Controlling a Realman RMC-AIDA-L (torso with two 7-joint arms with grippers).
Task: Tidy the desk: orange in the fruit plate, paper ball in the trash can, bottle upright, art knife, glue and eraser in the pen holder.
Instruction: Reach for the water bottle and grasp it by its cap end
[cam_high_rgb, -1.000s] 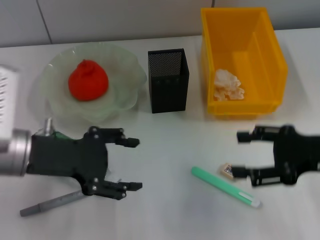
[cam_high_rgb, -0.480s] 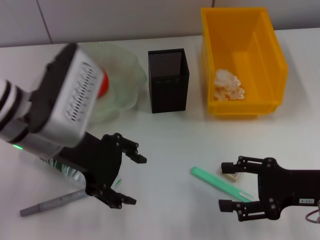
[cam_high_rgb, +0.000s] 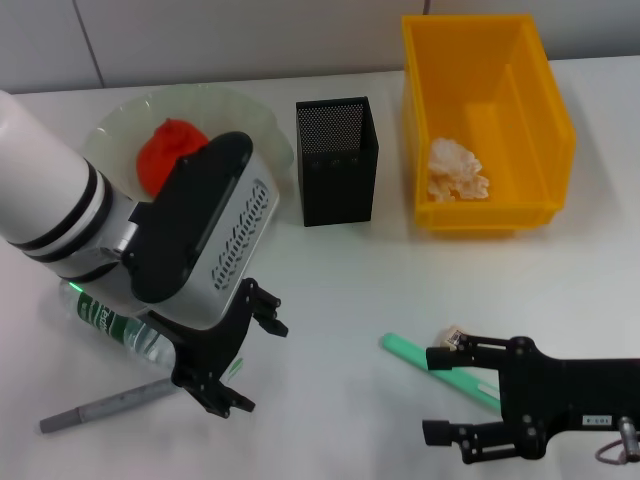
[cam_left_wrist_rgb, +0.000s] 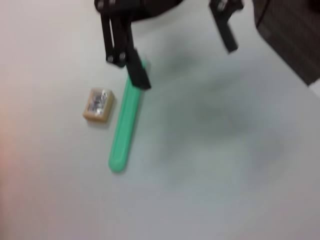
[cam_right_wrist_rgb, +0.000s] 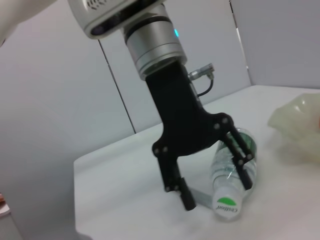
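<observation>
- Left gripper (cam_high_rgb: 243, 357), jaws spread, hangs just over the bottle (cam_high_rgb: 118, 331) lying on its side near the tabletop's left front.
- Grey pen (cam_high_rgb: 105, 406) lies beside it.
- Right gripper (cam_high_rgb: 440, 396), jaws apart, hangs above the green art knife (cam_high_rgb: 408, 354); eraser (cam_high_rgb: 455, 340) alongside.

Clear bottle (cam_right_wrist_rgb: 231, 178) on its side, green art knife (cam_high_rgb: 437, 369) flat beside eraser (cam_left_wrist_rgb: 98, 104).

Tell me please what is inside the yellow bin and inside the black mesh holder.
Inside the yellow bin lies one crumpled paper ball, in the front left part. The black mesh holder shows only dark interior near its rim; its walls hide its bottom, so any contents cannot be seen.
</observation>
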